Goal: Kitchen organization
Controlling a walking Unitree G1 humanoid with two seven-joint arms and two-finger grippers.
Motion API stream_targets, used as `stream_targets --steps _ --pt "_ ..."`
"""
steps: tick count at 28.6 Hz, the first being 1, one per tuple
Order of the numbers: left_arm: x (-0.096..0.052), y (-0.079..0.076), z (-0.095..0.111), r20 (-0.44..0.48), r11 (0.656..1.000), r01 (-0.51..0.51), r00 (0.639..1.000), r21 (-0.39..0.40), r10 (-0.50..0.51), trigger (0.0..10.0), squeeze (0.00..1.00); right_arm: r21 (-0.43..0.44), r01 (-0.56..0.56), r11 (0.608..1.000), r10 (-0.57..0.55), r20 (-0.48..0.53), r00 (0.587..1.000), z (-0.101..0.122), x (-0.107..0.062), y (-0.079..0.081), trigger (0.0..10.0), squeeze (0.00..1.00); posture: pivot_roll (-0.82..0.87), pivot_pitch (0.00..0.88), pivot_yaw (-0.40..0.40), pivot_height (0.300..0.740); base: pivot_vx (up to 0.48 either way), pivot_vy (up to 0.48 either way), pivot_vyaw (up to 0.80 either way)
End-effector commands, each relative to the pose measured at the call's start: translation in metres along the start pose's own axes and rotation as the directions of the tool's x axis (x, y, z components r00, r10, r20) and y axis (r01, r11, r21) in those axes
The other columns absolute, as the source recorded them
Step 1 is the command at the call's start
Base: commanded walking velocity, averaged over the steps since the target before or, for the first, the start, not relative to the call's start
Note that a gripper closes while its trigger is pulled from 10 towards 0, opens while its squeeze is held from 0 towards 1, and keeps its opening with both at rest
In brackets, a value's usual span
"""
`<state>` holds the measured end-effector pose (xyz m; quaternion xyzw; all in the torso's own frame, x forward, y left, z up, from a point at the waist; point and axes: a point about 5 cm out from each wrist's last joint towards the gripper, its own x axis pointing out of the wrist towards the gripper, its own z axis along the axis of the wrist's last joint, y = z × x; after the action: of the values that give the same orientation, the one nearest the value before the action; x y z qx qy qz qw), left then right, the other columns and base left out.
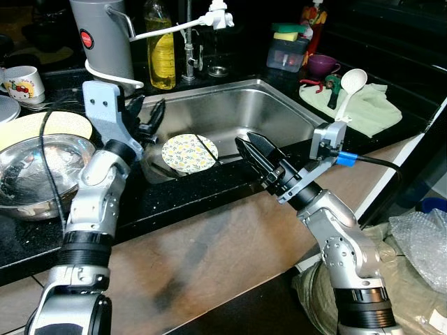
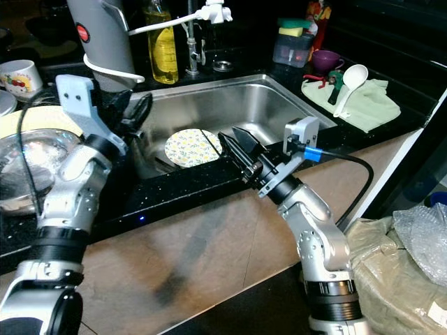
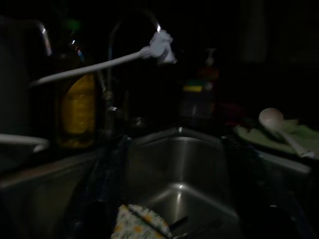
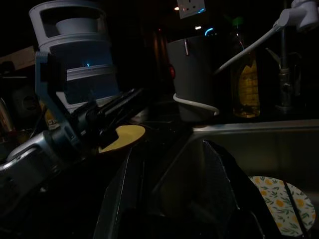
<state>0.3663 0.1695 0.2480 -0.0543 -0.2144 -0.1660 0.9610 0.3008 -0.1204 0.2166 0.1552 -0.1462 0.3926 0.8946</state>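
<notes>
Floral plate, edge behind sink rim

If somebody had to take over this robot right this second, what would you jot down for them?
Left claw: open, holding nothing, at the sink's left rim.
Right claw: open, holding nothing, over the sink's front edge.
Patterned plate lies in the sink with a thin dark utensil across it.
Steel bowl and mug sit on the left counter; white ladle on the green cloth to the right.
Done: nothing picked up yet.
Left: probably the plate first.
</notes>
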Motion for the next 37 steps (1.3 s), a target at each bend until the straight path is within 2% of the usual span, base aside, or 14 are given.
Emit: stream_targets --steps 1,5,6,8,10,13,17,21,24,26,27,29,34,37 --pt "0.003 -0.002 0.0 0.021 1.0 0.018 1.0 -0.014 -0.018 10.0 1.0 -0.004 -0.009 1.0 0.009 -0.008 1.0 0.001 0.0 0.003 10.0 0.0 0.05 0.008 -0.027 0.74 0.0 0.0 0.0" --pt "0.007 -0.008 0.011 0.059 0.999 0.029 0.998 0.013 -0.03 10.0 1.0 0.003 -0.017 1.0 0.018 -0.01 1.0 0.0 0.0 0.005 10.0 0.0 0.06 0.015 -0.029 0.74 0.0 0.0 0.0" --pt "0.006 -0.013 0.022 0.093 0.997 0.016 0.995 0.077 -0.023 10.0 0.03 0.009 -0.023 1.0 0.023 -0.012 1.0 -0.001 0.0 0.007 10.0 0.0 0.06 0.018 -0.029 0.74 0.0 0.0 0.0" --pt "0.005 -0.014 0.025 0.103 0.995 0.008 0.995 0.1 -0.018 10.0 0.03 0.01 -0.025 1.0 0.025 -0.012 1.0 -0.001 -0.001 0.007 10.0 0.0 0.06 0.018 -0.029 0.74 0.0 0.0 0.0" --pt "0.0 -0.025 0.042 0.14 0.956 -0.01 0.99 0.292 -0.032 10.0 0.0 0.009 -0.045 0.999 0.045 -0.009 0.999 -0.001 -0.001 0.01 10.0 0.0 0.07 0.027 -0.033 0.74 0.0 0.0 0.34" --pt "-0.006 -0.032 0.061 0.188 0.897 -0.029 0.98 0.442 -0.061 10.0 0.0 0.012 -0.054 0.998 0.054 -0.011 0.998 -0.002 -0.002 0.01 10.0 0.0 0.07 0.032 -0.037 0.74 0.0 0.0 0.8" --pt "-0.016 -0.034 0.093 0.253 0.875 -0.039 0.963 0.482 -0.097 10.0 0.0 0.04 -0.109 0.993 0.11 -0.022 0.994 -0.004 -0.002 0.015 10.0 0.0 0.08 0.038 -0.041 0.74 0.0 0.0 0.8" --pt "-0.021 -0.035 0.099 0.234 0.869 -0.003 0.964 0.495 -0.13 10.0 0.0 0.051 -0.135 0.989 0.137 -0.028 0.99 -0.005 -0.003 0.018 10.0 0.0 0.09 0.038 -0.042 0.74 0.0 0.0 0.8" --pt "-0.036 -0.036 0.1 0.054 0.787 0.172 0.966 0.592 -0.252 10.0 0.0 0.066 -0.189 0.98 0.192 -0.047 0.98 -0.008 -0.004 0.024 10.0 0.0 0.09 0.041 -0.044 0.74 0.0 0.0 0.8" --pt "-0.039 -0.035 0.098 0.013 0.772 0.201 0.965 0.603 -0.262 10.0 0.0 0.066 -0.196 0.978 0.199 -0.05 0.979 -0.009 -0.004 0.025 10.0 0.0 0.09 0.041 -0.044 0.74 0.0 0.0 0.8" --pt "-0.048 -0.03 0.089 -0.136 0.707 0.297 0.951 0.642 -0.277 10.0 0.0 0.069 -0.204 0.976 0.208 -0.055 0.977 -0.01 -0.004 0.026 10.0 0.0 0.1 0.04 -0.047 0.74 0.0 0.0 0.8" --pt "-0.055 -0.023 0.083 -0.233 0.673 0.346 0.938 0.654 -0.256 10.0 0.0 0.07 -0.208 0.976 0.212 -0.058 0.976 -0.01 -0.004 0.026 10.0 0.0 0.1 0.04 -0.047 0.74 0.0 0.0 0.8" --pt "-0.063 -0.001 0.075 -0.357 0.687 0.345 0.925 0.64 -0.131 10.0 0.0 0.063 -0.204 0.977 0.207 -0.061 0.976 -0.011 -0.004 0.024 10.0 0.0 0.1 0.032 -0.05 0.74 0.0 0.0 0.8" --pt "-0.066 0.002 0.071 -0.41 0.676 0.378 0.904 0.633 -0.122 10.0 0.0 0.05 -0.186 0.981 0.189 -0.068 0.98 -0.011 -0.003 0.022 10.0 0.0 0.1 0.029 -0.049 0.74 0.0 0.0 0.63"
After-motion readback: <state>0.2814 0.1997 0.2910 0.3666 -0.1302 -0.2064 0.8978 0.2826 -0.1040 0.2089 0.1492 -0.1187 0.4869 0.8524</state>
